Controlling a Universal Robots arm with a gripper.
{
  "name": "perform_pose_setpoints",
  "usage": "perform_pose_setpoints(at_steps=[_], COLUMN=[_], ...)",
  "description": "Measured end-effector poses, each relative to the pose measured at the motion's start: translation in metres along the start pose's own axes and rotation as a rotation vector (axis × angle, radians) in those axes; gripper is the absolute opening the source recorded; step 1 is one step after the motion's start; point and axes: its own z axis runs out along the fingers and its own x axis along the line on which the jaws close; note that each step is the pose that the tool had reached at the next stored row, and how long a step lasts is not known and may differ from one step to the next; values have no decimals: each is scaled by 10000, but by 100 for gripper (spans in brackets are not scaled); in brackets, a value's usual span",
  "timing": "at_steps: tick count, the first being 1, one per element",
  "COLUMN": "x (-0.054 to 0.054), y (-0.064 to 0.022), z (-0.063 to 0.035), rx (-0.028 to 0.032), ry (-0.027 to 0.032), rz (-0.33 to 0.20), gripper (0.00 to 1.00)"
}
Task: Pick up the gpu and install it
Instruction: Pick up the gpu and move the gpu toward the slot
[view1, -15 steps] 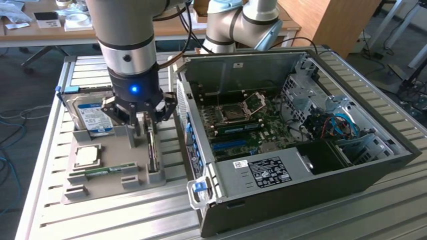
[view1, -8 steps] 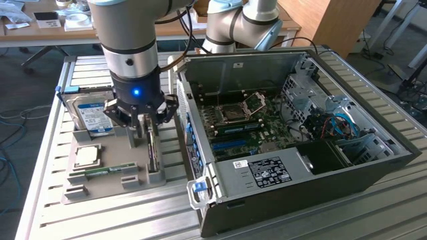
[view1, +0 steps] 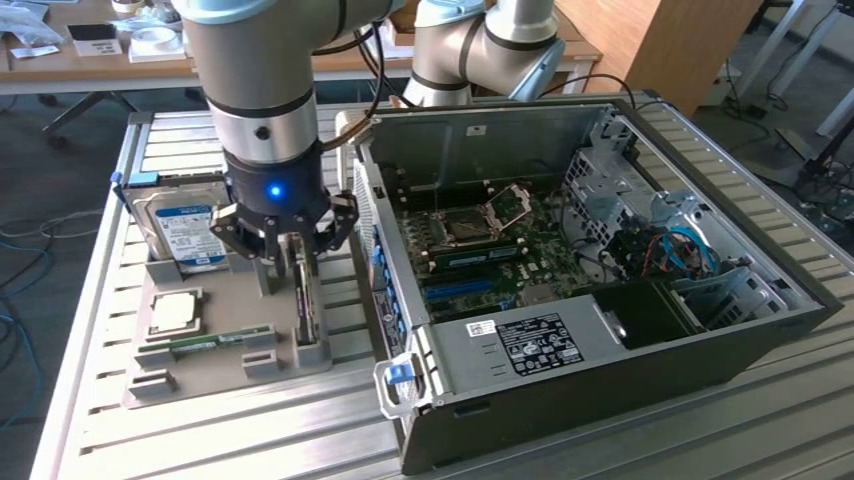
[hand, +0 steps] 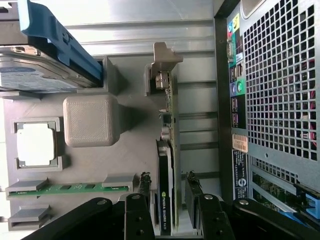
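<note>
The gpu (view1: 308, 300) stands on its long edge in a slot of the grey holder tray (view1: 214, 385), just outside the computer case. In the wrist view the gpu (hand: 167, 150) is a thin card with a black face and a silver end bracket at its far end. My gripper (view1: 296, 275) is lowered over the card, with one of its fingers (hand: 145, 187) on each side. The jaws stand open with a small gap to the card on both sides. The card rests in its slot.
On the tray also sit a blue-labelled hard drive (view1: 187, 225), a CPU (view1: 174, 312) and a green memory stick (view1: 214, 343). The open computer case (view1: 601, 330) with its motherboard (view1: 494, 250) lies close on the exterior view's right. A grey block (hand: 90, 120) rises from the tray.
</note>
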Motion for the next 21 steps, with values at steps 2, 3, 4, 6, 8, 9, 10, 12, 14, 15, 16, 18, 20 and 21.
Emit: perform_pose_setpoints(at_steps=[2,3,4,6,8,9,10,12,14,15,16,18,20,21], x=[0,0,0,1,2,2,2,3,3,4,3,3,4,5], y=[-1,-1,-2,-4,-5,-6,-6,-7,-8,-8,-8,-8,-10,-10], z=[18,31,47,83,118,131,140,162,177,177,177,191,216,231], rx=[4,5,4,5,5,5,6,6,7,8,8,3,6,5], ry=[-1,-1,-2,-1,-2,-2,-1,0,0,1,1,-4,-1,-1], rz=[0,0,0,0,0,0,-1,-1,0,0,0,-1,-1,0], gripper=[42,42,42,42,42,42,42,42,42,42,42,42,42,42])
